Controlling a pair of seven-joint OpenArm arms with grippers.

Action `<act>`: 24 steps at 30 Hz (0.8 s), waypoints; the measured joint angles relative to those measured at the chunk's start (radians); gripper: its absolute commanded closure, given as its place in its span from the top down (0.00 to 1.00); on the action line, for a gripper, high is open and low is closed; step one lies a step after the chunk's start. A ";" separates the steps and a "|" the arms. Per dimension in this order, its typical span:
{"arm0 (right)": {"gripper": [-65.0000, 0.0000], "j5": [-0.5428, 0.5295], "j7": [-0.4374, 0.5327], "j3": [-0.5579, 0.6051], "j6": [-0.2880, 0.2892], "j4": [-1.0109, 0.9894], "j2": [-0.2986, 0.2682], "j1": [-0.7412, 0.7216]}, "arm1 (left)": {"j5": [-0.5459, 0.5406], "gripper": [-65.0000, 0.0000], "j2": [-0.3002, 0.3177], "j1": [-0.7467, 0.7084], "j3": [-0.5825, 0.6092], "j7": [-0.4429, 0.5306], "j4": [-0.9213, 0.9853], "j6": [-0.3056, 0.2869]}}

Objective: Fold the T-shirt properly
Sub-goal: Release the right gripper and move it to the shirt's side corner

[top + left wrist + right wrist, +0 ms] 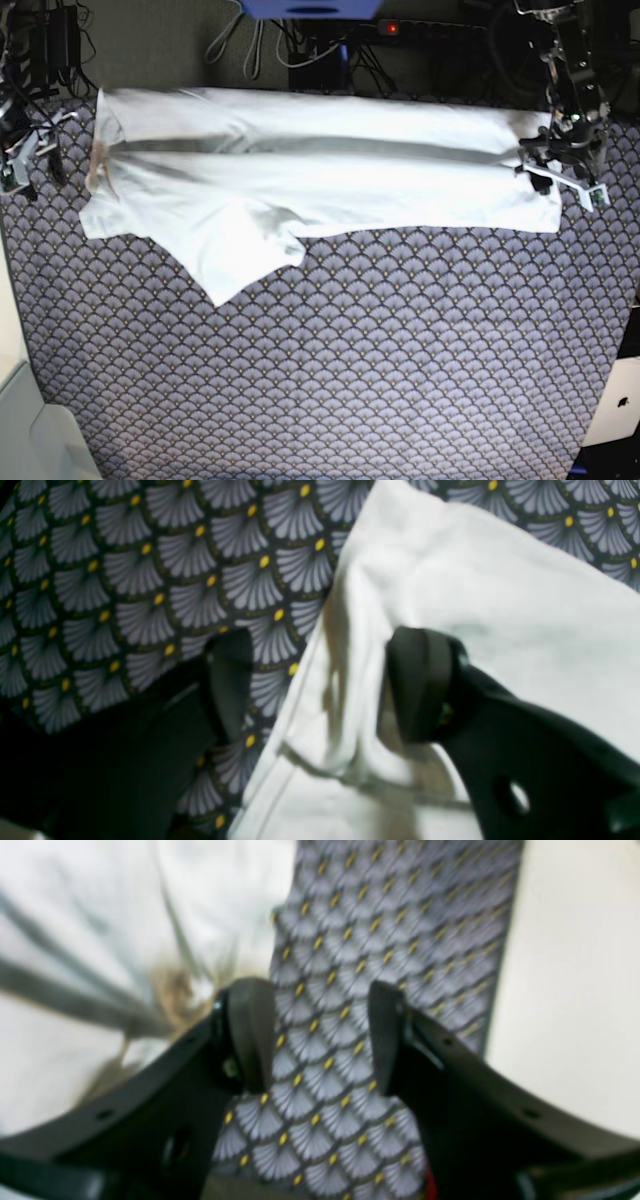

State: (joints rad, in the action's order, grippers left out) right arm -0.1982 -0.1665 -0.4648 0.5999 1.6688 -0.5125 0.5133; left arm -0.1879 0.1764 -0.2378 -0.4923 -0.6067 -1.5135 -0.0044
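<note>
Pincer (312,1035) sharp, T-shirt (125,915) beyond blurred

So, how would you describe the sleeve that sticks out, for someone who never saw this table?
Start from the patterned cloth covering the table, then find the white T-shirt stretched along its far side. The sleeve is the pointed flap hanging toward the near side, the only part breaking the long folded strip.
</note>
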 measured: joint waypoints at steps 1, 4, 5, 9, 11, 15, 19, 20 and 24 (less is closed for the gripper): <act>0.48 0.001 -0.002 0.016 -0.005 0.029 0.000 0.000 | 0.000 0.66 0.000 0.000 0.000 0.000 0.000 0.000; 0.48 0.003 -0.021 0.137 -0.004 0.116 -0.002 -0.038 | 0.000 0.66 -0.002 0.000 0.000 -0.002 0.000 0.000; 0.48 -0.003 -0.055 0.180 0.012 0.137 0.001 -0.064 | 0.000 0.66 -0.004 -0.001 0.000 0.001 0.000 0.000; 0.48 -0.007 -0.267 0.362 0.012 0.155 0.004 -0.239 | 0.000 0.66 -0.002 -0.001 -0.001 -0.002 -0.001 -0.003; 0.48 0.001 -0.360 0.451 0.014 0.126 0.021 -0.353 | 0.002 0.66 -0.002 0.000 0.000 -0.003 -0.001 -0.003; 0.48 -0.013 -0.460 0.521 0.113 0.058 0.084 -0.531 | 0.007 0.66 0.000 0.000 0.035 0.001 -0.001 0.001; 0.48 0.000 -0.531 0.523 0.106 -0.087 0.146 -0.683 | 0.007 0.66 0.001 0.001 0.051 0.003 -0.001 0.001; 0.48 -0.001 -0.533 0.523 0.103 -0.122 0.148 -0.718 | 0.008 0.66 0.000 0.003 0.051 0.001 -0.001 0.001; 0.48 0.001 -0.537 0.521 0.099 -0.280 0.172 -0.809 | 0.007 0.66 -0.002 0.004 0.050 0.000 -0.001 0.001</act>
State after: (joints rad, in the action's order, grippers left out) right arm -0.1974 -0.7033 0.0559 0.6987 1.3888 -0.3405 -0.2955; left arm -0.1806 0.1745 -0.2340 -0.4419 -0.6067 -1.5146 -0.0036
